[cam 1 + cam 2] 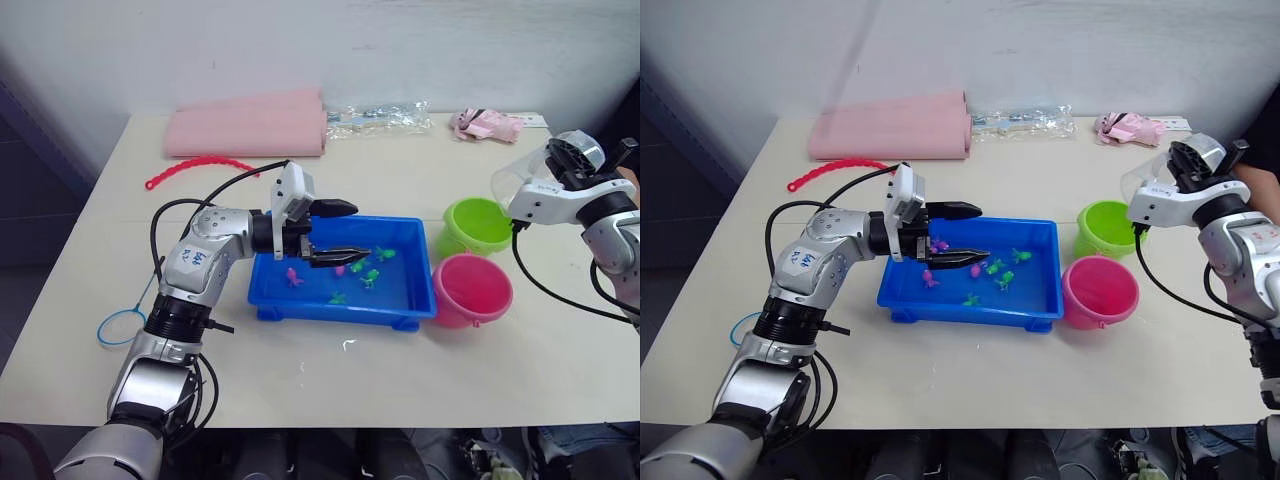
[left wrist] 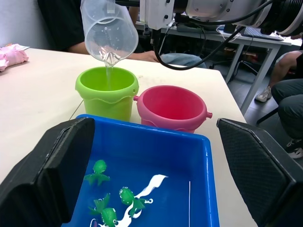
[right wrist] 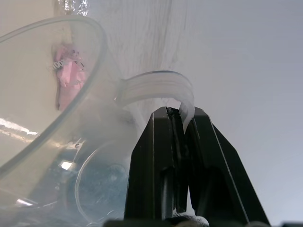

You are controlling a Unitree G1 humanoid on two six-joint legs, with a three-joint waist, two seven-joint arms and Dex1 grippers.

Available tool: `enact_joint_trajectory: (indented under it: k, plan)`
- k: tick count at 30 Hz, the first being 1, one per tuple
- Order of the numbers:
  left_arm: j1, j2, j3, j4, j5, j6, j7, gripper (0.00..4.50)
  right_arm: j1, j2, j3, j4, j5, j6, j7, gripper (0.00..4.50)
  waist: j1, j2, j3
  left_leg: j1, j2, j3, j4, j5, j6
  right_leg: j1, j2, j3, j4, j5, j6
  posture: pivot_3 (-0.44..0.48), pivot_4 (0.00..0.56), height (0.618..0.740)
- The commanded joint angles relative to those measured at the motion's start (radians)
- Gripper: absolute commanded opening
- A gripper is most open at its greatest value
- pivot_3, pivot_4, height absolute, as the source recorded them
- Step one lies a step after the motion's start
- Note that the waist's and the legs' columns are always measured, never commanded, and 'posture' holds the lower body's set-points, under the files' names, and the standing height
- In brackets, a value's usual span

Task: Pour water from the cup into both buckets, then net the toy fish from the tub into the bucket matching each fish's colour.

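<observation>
My right gripper [image 3: 181, 118] is shut on the handle of the clear cup [image 1: 522, 172], which is tilted. A thin stream of water runs from the cup's lip [image 2: 110, 56] into the lime green bucket [image 1: 478, 224]. The pink bucket [image 1: 472, 289] stands just in front of the green one, touching the blue tub's [image 1: 342, 312] right end. Several green fish [image 1: 370, 276] and pink fish [image 1: 293, 277] lie in the tub. Above the tub's left half my left gripper [image 1: 360, 231] hovers open and holds nothing. The net [image 1: 122, 327] lies on the table by the left edge, beside my left arm.
A pink foam roll [image 1: 248, 128], a red beaded strip [image 1: 195, 170], a clear plastic bag [image 1: 380, 117] and a pink bundle [image 1: 485, 124] lie along the table's far side. People [image 2: 289, 97] sit beyond the table's right end.
</observation>
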Motion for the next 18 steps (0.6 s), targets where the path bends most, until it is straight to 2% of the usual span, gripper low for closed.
enact_joint_trajectory:
  k: [1, 4, 8, 15, 18]
  plan:
    - [-0.019, 0.002, 0.016, -0.024, -0.015, 0.003, -0.010, 4.50, 0.010, 0.046, -0.116, 0.006, 0.154, 0.060, 0.050, 0.07, -0.002, 0.000, 0.000, 0.000, 0.000, 0.000, 0.000, 0.000, 0.000, 0.000, 0.000, 0.000, 0.000, 0.000, 0.000, 0.000, 0.150, 0.738]
    - [-0.015, 0.002, 0.014, -0.043, -0.032, 0.022, -0.028, 4.50, 0.038, 0.151, -0.252, -0.034, 0.349, 0.191, 0.119, 0.07, -0.002, 0.000, 0.000, 0.000, 0.000, -0.001, 0.001, 0.000, 0.000, 0.002, 0.001, -0.001, 0.000, 0.000, 0.000, 0.000, 0.150, 0.738]
    - [-0.005, 0.002, 0.015, -0.084, -0.054, 0.048, -0.039, 4.50, 0.086, 0.235, -0.378, -0.146, 0.503, 0.327, 0.176, 0.07, -0.002, 0.000, 0.000, 0.000, 0.000, -0.001, 0.001, 0.000, 0.000, 0.002, 0.000, -0.001, 0.001, 0.000, 0.000, 0.000, 0.150, 0.738]
    - [0.005, 0.016, 0.038, -0.215, -0.182, 0.199, -0.060, 4.50, 0.163, 0.428, -0.698, -0.408, 0.825, 0.690, 0.158, 0.07, -0.001, 0.000, 0.000, 0.000, 0.000, -0.002, 0.001, 0.000, 0.000, 0.002, 0.000, 0.000, 0.002, 0.000, 0.000, 0.000, 0.150, 0.738]
    - [0.025, 0.046, 0.042, -0.253, -0.214, 0.245, -0.075, 4.50, 0.232, 0.519, -0.874, -0.501, 0.958, 0.826, 0.121, 0.07, 0.000, 0.000, 0.000, 0.000, 0.000, -0.002, 0.001, 0.000, 0.000, 0.002, 0.000, 0.000, 0.002, 0.000, 0.000, 0.000, 0.150, 0.738]
